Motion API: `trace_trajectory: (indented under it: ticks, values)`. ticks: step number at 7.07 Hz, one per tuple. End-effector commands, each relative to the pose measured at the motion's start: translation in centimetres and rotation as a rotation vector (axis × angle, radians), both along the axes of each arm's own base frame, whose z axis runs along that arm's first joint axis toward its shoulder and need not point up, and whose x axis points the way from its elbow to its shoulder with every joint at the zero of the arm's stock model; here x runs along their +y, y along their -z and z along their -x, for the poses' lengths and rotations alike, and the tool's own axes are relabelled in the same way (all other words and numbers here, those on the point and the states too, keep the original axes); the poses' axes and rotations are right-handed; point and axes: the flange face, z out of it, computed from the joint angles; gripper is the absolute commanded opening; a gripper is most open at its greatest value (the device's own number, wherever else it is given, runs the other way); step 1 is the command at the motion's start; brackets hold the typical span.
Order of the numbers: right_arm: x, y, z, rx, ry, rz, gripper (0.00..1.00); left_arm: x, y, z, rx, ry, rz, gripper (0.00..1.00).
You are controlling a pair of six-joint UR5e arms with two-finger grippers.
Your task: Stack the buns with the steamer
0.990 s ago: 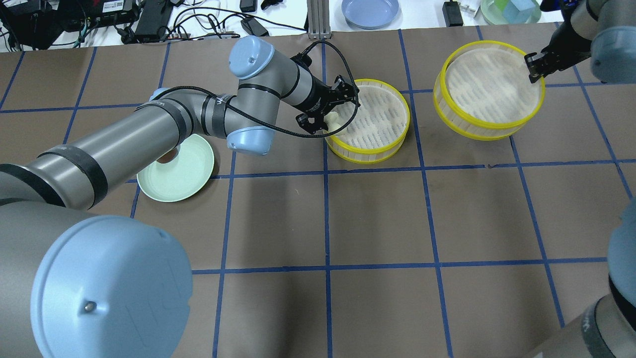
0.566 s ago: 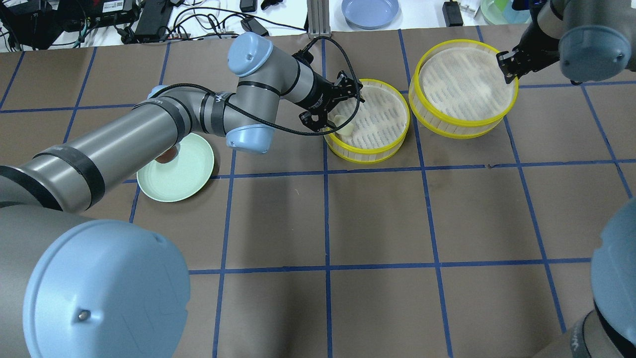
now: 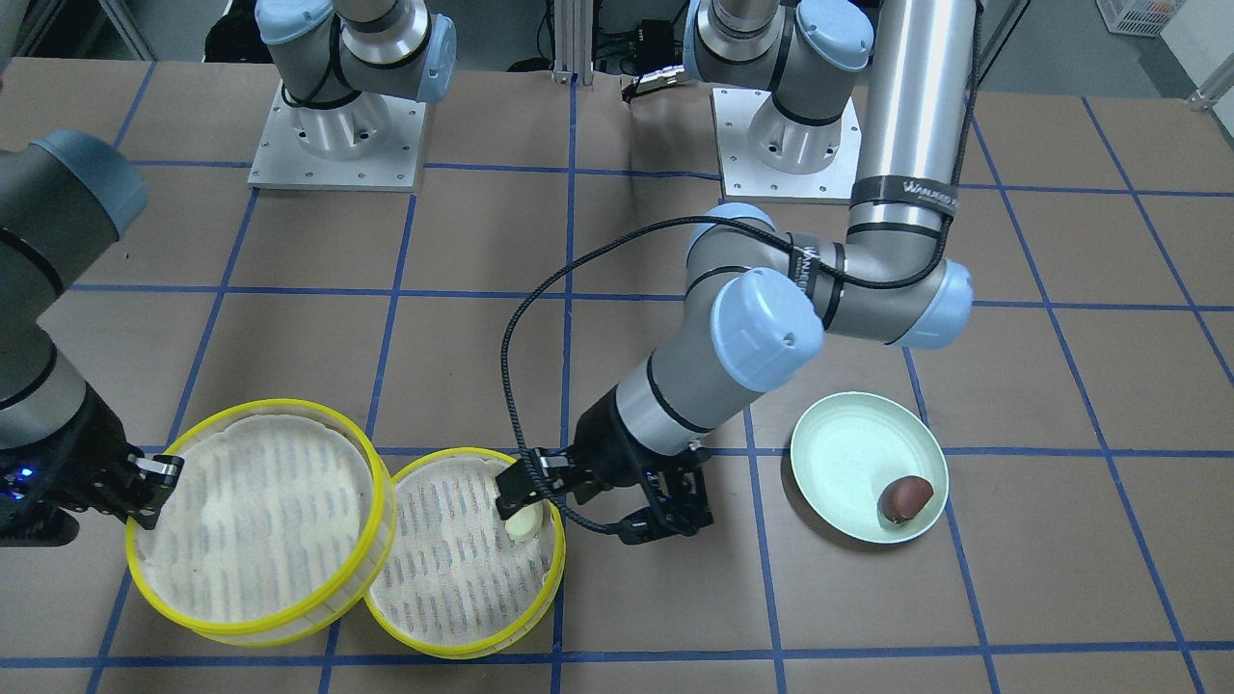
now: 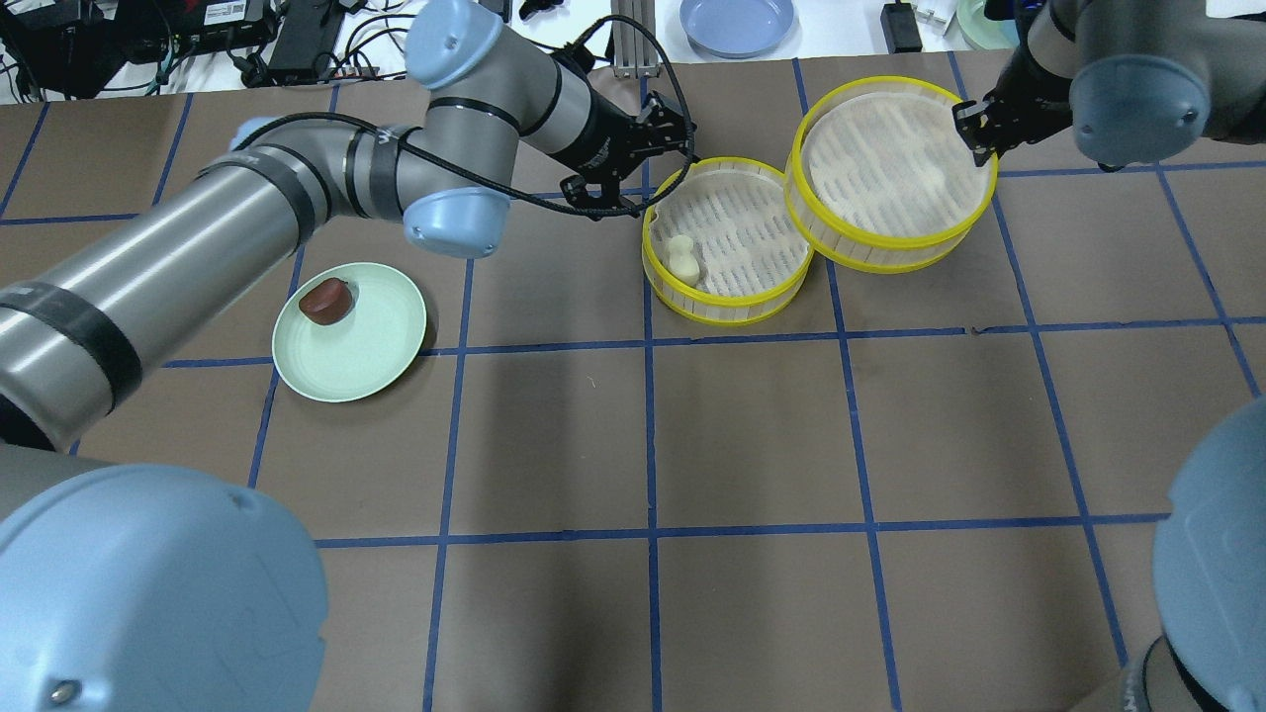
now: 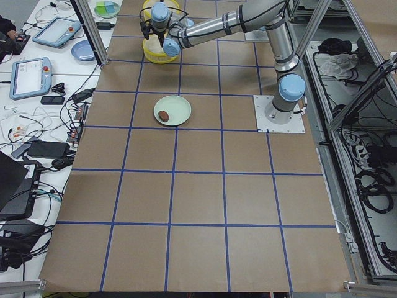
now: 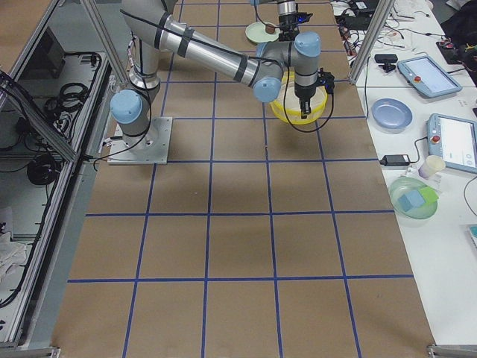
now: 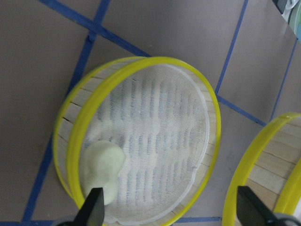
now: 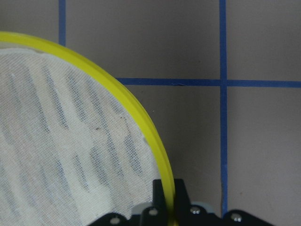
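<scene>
Landmark: steamer tray w/ bun (image 4: pixel 727 309), flat on bench (image 4: pixel 752 445). Cream bun (image 4: pixel 682 259) lies inside it, by the rim on robot's left side. L claw (image 4: pixel 648 173) hangs above that rim, spread wide, nothing in it. 2nd steamer tray (image 4: pixel 880 148) overlaps the first's rim on robot's right. R claw (image 4: pixel 974 129) is clenched on its rim, on the side away from the first. Brown bun (image 4: pixel 324 299) sits on green plate (image 4: pixel 376 356), well apart to robot's left.
</scene>
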Motion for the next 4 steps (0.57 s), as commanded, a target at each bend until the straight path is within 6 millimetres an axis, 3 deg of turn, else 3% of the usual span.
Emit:
trace_trajectory:
  ticks: [1, 2, 4]
  values:
    - [0.3, 0.5, -6.1, -0.001, 0.051, -0.007, 0.00, -0.2, -3.4, -10.5, -0.207, 0.104, -0.001, 1.00]
    - [0.6, 1.6, -10.1, -0.021, 0.092, -0.016, 0.00, 0.3, -4.3, -15.4, -0.339, 0.163, -0.015, 1.00]
    - [1.1, 3.5, -15.2, -0.007, 0.114, -0.030, 0.00, 1.3, -2.9, -24.4, -0.588, 0.398, -0.041, 1.00]
